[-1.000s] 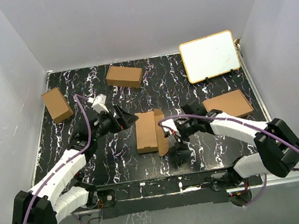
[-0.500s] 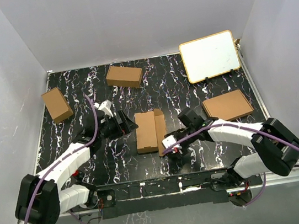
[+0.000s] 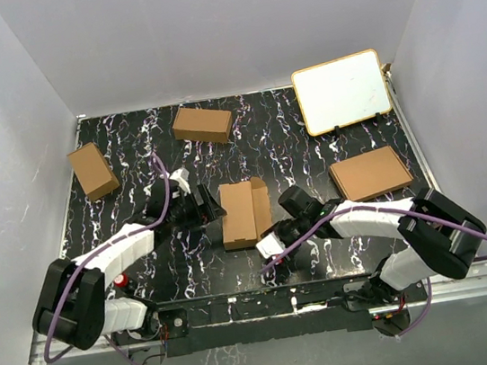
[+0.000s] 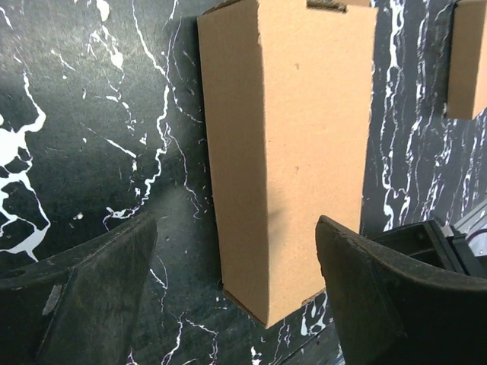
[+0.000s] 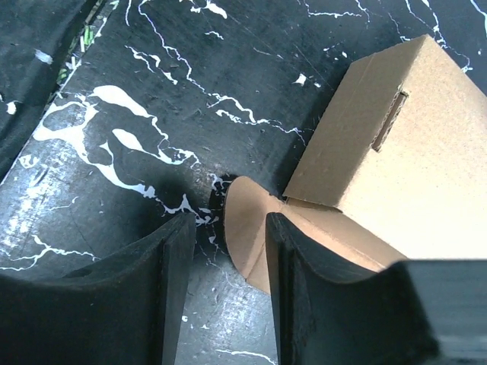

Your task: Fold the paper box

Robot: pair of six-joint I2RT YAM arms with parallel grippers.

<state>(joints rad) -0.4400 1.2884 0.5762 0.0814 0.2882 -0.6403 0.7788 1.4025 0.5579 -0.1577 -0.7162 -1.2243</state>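
Note:
The paper box (image 3: 239, 212) lies as a slim brown carton in the middle of the table. In the left wrist view its long body (image 4: 297, 144) runs away from the camera, and its near end sits between the wide-spread fingers of my left gripper (image 4: 236, 224); in the overhead view that gripper (image 3: 214, 207) is at the box's left side. My right gripper (image 3: 263, 237) is at the box's near right corner. Its jaws (image 5: 228, 220) stand narrowly open around a rounded end flap (image 5: 247, 228), the right finger (image 5: 319, 289) against the flap and the left finger apart from it.
Two shorter brown cartons (image 3: 93, 170) (image 3: 203, 124) lie at the back left. A white board (image 3: 341, 92) leans at the back right, with a flat brown carton (image 3: 370, 172) in front of it. White walls close in three sides.
My left gripper has lowered at the box's side and narrowed slightly. My right gripper has moved left and toward the near edge to the box's end flap, its jaws closing in.

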